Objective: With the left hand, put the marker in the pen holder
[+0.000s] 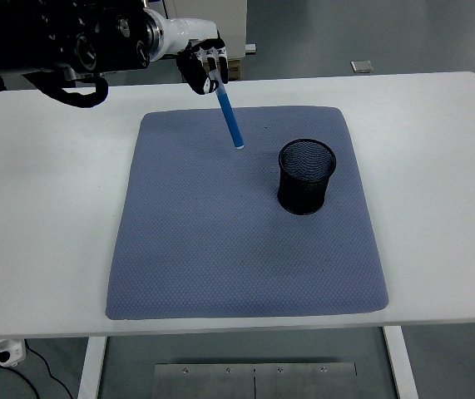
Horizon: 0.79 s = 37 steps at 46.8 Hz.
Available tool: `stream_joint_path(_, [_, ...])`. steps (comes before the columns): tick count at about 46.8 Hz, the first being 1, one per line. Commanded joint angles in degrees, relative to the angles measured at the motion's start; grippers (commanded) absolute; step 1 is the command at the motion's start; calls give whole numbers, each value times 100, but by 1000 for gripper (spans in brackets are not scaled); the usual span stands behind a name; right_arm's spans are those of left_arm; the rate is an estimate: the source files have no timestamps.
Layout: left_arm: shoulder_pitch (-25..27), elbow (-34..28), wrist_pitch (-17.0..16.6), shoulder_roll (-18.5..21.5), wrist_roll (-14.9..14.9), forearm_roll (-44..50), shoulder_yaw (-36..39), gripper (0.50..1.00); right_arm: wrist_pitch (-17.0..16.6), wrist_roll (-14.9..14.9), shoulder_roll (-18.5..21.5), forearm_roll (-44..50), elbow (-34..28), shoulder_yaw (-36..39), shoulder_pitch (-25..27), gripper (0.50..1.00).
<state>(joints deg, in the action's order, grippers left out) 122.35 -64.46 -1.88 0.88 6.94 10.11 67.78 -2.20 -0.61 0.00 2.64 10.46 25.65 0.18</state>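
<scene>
L hand fingers curled tight round top end of marker, so it's gripped, not loose. Marker is blue, hangs down + slightly right from the fist, tilted, lower tip free in the air over the mat's far edge region, roughly mid-width. Can't tell how high the tip is above the mat from this angle. Tip not touching anything I can see.

Hand sits over the table's far edge, left of centre, w/ a white wrist section behind it and the black arm running off to the top-left corner of the view. Black cable loop hangs under the forearm.

Holder: black mesh cup, upright, on the mat's right half, nearer the far edge than the near one. Open top, inside looks dark, nothing sticking out of it. Marker tip is left of + beyond the holder, near but clearly apart, not over the opening.

Mat is blue-grey, lies flat, covers most of the table's middle; white tabletop shows all round it. Rest of the mat bare.

R hand: not in shot.

Beyond the far edge: cardboard box + white cabinet on the floor, small grey plate on the floor further right. Power strip at bottom-left under the near edge.
</scene>
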Motion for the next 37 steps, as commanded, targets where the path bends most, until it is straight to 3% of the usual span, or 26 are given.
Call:
stream_joint_path(1, [26,4,-5,0,0,0,-63,500,0,0,0,0,0,1,0,1000])
stream_joint_path(37, [184,-5,-5,97,0,9,-670,500,0,0,0,0,0,1,0,1000])
